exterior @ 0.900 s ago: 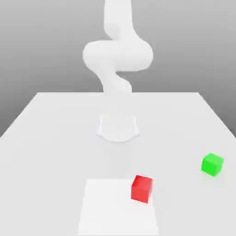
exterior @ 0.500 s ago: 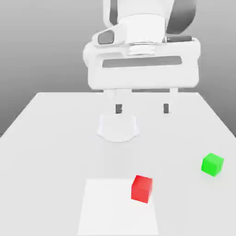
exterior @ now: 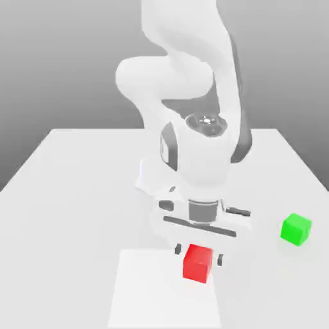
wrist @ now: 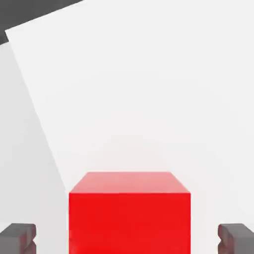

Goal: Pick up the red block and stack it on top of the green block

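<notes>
The green block sits on the table at the exterior view's right, well apart from the red block and from the gripper. Its faces are plain, and it stands flat, with one of its corners turned toward the viewer. The red block rests at the edge of a white sheet, at the side of the sheet toward the exterior view's right, near its far corner. The hand covers a part of the table just behind the red block. The table is pale grey and smooth, and the sheet on it is a little brighter; behind the far edge of the table there is a plain grey background, darker near the table and lighter higher up. The white arm rises from its base on the middle part of the table, bends high above it, and comes down again toward the viewer. The hand points down over the red block, and in the exterior view its wide body slopes slightly lower toward the right. The gripper is open, with one finger on each side of the red block; in the hand view, a gap is visible between each finger and the block, so it is not gripped.
</notes>
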`<state>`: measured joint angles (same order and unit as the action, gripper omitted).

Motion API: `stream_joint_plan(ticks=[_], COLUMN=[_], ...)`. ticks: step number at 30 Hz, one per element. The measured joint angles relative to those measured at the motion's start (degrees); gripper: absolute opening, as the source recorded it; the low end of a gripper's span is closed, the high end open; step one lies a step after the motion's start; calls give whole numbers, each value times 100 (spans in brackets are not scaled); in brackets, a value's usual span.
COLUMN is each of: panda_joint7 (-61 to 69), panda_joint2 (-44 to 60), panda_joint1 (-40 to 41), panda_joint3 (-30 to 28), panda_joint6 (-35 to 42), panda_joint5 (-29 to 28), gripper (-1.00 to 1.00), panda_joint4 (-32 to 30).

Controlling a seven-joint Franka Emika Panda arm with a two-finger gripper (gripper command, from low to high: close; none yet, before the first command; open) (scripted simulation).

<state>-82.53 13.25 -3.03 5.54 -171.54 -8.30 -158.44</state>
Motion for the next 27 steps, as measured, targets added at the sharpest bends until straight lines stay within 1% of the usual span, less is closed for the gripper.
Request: stream_joint_plan(ticks=[6, 10, 12, 15, 16, 19, 23, 25, 27], panda_joint7=[-18, 320, 505, 982, 1148, 1748, 2580, 2637, 2398], panda_joint2=[7, -694, -1108, -1407, -1454, -1574, -1717, -1545, -1185], panda_joint1=[-4, 193, 166, -33, -268, -1312, -2377, -2520, -2588], panda_joint3=[-6, 304, 355, 717, 895, 1366, 1852, 1944, 1861], panda_joint6=[-15, 573, 920, 1254, 1320, 1554, 1867, 1759, 1457], panda_joint5=[-21, 441, 699, 910, 956, 1074, 1203, 1032, 638], gripper=[-100, -100, -100, -100, -100, -100, -100, -100, -100], panda_joint4=[0, -109, -170, -127, -103, 20, 199, 252, 281])
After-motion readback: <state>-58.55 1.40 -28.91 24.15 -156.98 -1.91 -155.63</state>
